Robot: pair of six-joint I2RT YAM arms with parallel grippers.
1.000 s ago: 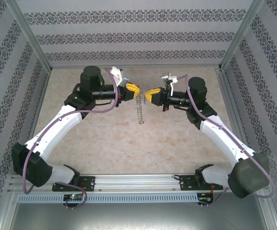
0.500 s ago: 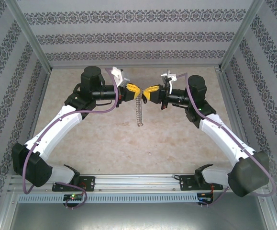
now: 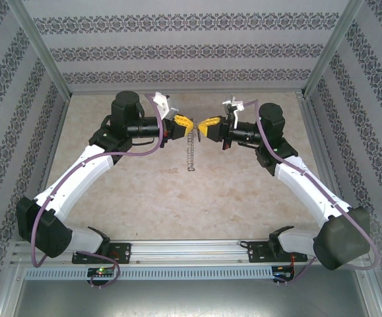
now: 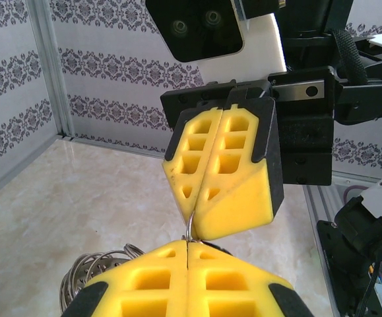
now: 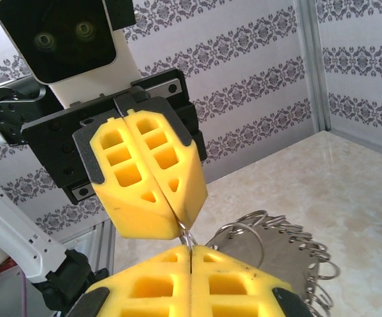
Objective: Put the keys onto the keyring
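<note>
Left tool (image 3: 185, 124) closed tight, pinching keyring (image 3: 191, 153) wire; right tool (image 3: 205, 125) closed too, tip meeting same wire.

the silvery keyring (image 3: 191, 153), its rim fringed with small metal bits, hangs upright, pinched at its top.

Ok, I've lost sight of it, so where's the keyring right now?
In the top view the keyring hangs edge-on over the table, just under where the left claw and right claw meet tip to tip.
</note>
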